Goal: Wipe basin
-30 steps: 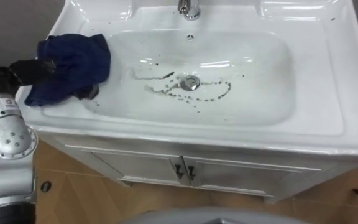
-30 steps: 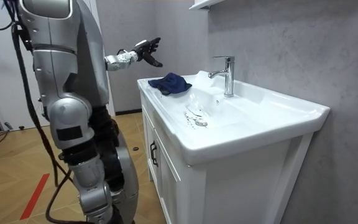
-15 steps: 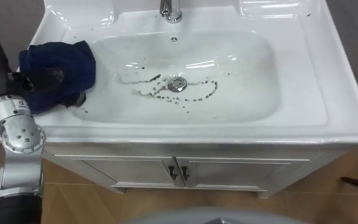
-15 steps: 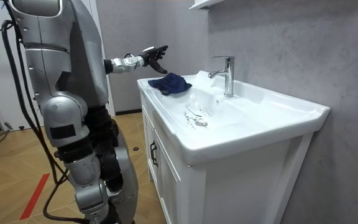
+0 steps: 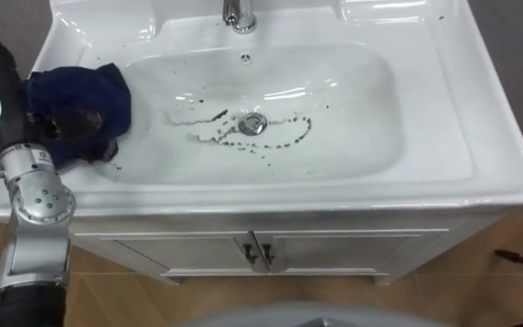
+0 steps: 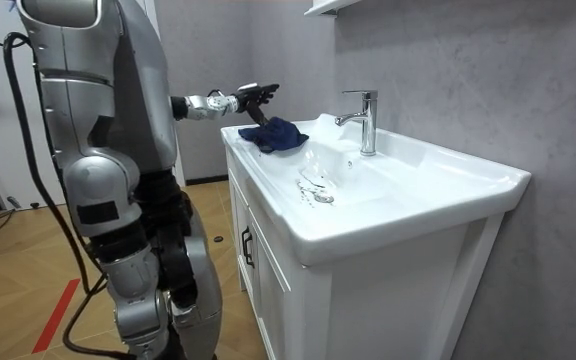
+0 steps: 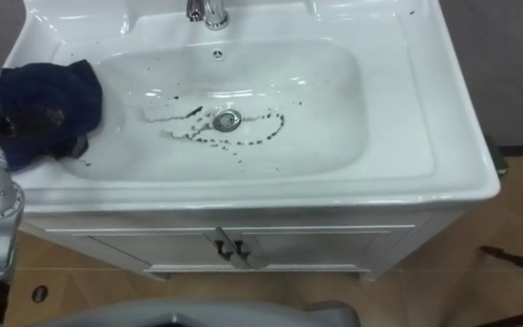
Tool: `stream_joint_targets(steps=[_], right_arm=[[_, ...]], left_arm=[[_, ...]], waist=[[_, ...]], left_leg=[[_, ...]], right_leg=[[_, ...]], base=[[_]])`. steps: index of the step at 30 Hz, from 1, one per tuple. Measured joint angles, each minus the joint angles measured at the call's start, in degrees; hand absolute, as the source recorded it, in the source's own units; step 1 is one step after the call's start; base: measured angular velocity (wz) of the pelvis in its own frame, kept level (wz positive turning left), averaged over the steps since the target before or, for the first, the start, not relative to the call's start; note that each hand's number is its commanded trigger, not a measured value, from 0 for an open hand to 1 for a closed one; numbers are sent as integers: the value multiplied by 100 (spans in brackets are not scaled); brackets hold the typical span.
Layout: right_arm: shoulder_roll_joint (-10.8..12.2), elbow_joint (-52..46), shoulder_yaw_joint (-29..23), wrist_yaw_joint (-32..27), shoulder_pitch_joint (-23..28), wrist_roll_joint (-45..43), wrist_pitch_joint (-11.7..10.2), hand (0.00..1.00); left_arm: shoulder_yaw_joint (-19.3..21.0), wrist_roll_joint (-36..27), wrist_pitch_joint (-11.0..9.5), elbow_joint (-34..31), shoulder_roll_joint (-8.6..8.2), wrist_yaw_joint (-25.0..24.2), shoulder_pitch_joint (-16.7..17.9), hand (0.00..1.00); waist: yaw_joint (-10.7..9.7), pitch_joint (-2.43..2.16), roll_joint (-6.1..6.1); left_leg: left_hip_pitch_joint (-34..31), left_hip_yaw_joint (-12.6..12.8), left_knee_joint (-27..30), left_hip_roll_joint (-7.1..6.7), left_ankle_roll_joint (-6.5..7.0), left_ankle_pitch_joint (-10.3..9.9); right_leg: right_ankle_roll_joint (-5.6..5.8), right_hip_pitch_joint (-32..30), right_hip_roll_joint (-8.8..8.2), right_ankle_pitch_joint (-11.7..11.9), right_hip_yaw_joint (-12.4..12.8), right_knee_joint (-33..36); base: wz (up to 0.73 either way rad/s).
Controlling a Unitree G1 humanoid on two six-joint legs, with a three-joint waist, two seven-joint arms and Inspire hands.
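Observation:
A white basin set in a vanity top has dark specks and streaks around its drain. A dark blue cloth lies bunched on the basin's left rim, partly over the edge of the bowl. My left hand is over the cloth, fingers relaxed and open. In the room view the left hand hovers just above the cloth, and I cannot tell whether they touch. I stand at the front of the vanity.
A chrome tap rises at the back of the basin. Below the top is a white cabinet with two door handles. Wooden floor lies on both sides, with a dark object at the far right.
My left hand has moved from the air left of the vanity to over the blue cloth. The eye view has shifted, so the basin sits further left in it.

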Motion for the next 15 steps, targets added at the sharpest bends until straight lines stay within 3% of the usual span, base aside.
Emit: stream_joint_targets(steps=[9,15], right_arm=[[-14,17,-44,-66,37,67,53,0],[-14,-32,-78,-194,75,28,261,0]], left_arm=[[1,366,206,364,0,8,-55,0],[2,366,448,542,0,9,-448,0]], waist=[[-93,1,11],[-109,-10,26]], left_leg=[[35,41,-23,12,0,0],[-11,55,1,25,-1,0]], right_leg=[[-5,5,2,3,4,1],[-15,-41,8,11,10,6]], base=[[-2],[-1]])
